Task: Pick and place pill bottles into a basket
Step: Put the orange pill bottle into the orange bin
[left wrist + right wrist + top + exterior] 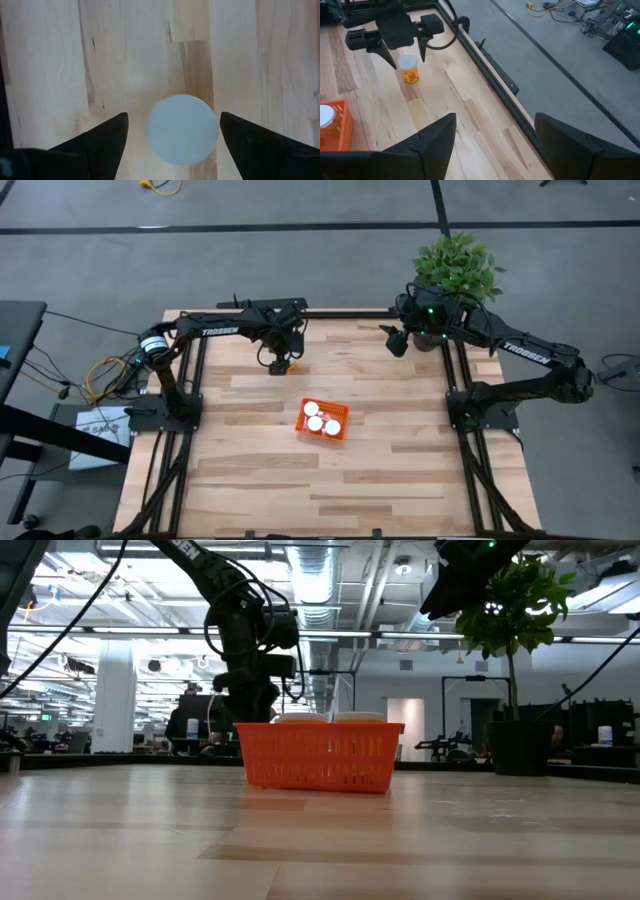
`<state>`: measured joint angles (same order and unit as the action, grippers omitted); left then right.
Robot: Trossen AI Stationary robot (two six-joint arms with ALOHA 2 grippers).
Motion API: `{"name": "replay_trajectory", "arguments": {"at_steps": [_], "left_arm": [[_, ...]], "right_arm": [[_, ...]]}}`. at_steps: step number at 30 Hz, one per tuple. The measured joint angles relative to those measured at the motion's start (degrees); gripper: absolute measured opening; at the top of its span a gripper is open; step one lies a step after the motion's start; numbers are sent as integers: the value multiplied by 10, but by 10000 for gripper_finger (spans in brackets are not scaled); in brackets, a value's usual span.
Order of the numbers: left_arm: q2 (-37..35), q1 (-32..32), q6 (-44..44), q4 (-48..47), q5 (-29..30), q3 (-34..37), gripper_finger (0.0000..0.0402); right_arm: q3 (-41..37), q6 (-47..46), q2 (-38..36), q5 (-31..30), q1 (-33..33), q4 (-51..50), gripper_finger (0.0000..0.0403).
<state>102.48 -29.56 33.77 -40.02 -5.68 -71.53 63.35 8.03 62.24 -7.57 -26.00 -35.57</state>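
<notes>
Both arms are black, built of long slim links with round joints. The left arm (pixel 215 330) carries white letters "TROSSEN" on its link and a silver ring near its base, where yellow and black cables gather. The right arm (pixel 520 355) has the same white marking, and small green lights shine near its wrist. The fingers (pixel 102 145) are dark, flat, pointed wedges
</notes>
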Motion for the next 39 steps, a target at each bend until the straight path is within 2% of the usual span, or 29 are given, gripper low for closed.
{"name": "replay_trajectory", "arguments": {"at_steps": [14, 36, 39], "left_arm": [[14, -4, -12, -5, -19, -1, 307], [17, -4, -20, -5, -15, -1, 306], [17, -4, -20, -5, -15, -1, 297]], "right_arm": [[0, 6, 0, 0, 0, 0, 265], [0, 10, 0, 1, 0, -2, 265], [0, 10, 0, 1, 0, -4, 265]]}}
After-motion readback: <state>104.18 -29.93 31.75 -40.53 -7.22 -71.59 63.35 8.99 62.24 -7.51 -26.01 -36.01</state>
